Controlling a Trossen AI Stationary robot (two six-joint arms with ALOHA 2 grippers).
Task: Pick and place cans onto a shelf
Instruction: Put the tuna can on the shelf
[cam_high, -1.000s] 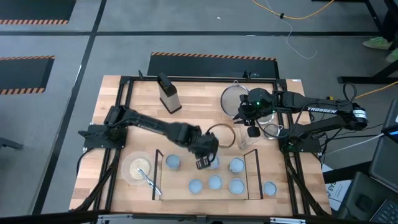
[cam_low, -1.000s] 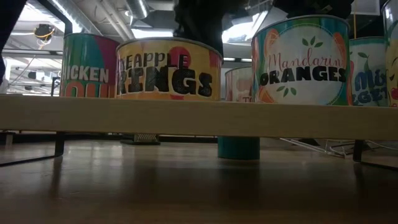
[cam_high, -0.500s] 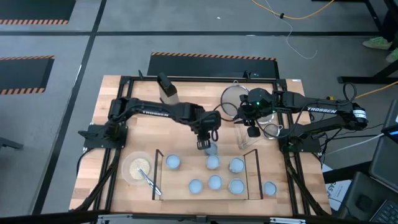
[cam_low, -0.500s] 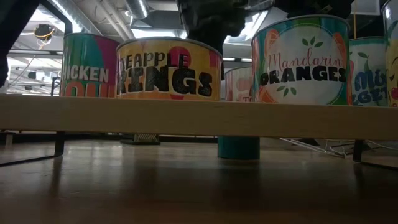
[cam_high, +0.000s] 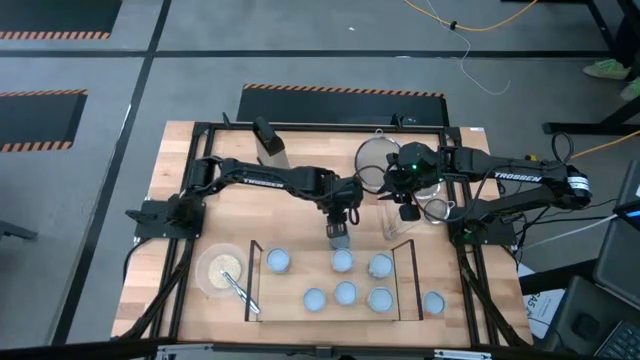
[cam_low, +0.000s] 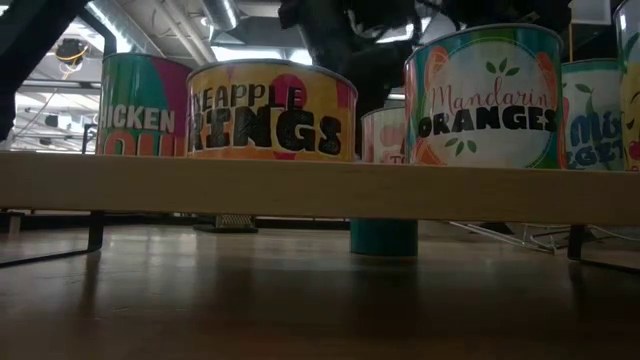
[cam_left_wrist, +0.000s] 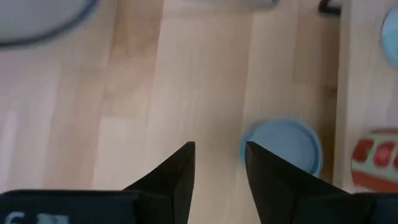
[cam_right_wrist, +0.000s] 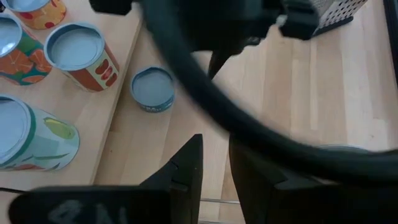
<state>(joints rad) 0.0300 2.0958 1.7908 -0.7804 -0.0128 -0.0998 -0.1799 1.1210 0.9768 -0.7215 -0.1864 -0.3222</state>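
Note:
The shelf (cam_high: 405, 262), a low light-wood board (cam_low: 320, 190) with black end frames, stands at the table's near middle. Several cans with pale blue tops stand upright on it, among them one (cam_high: 342, 261) near its far edge and the pineapple can (cam_low: 270, 110). A small teal can (cam_high: 338, 240) (cam_left_wrist: 286, 144) stands on the table just behind the shelf. My left gripper (cam_high: 339, 228) (cam_left_wrist: 219, 155) hovers open over the table beside this can, with only bare wood between its fingers. My right gripper (cam_high: 405, 210) (cam_right_wrist: 214, 158) hangs farther right, fingers a little apart and empty.
One more can (cam_high: 433, 302) stands on the table right of the shelf. A bowl with a utensil (cam_high: 222, 270) sits near left, a grater (cam_high: 270, 150) at the far side, a mesh strainer (cam_high: 378, 160) and a clear glass (cam_high: 392, 222) near my right gripper.
My left gripper has drawn back from above the shelf's cans toward the table's far edge and a little to the right, and now stands over the small teal can behind the shelf. The cans on the shelf have stayed upright in place.

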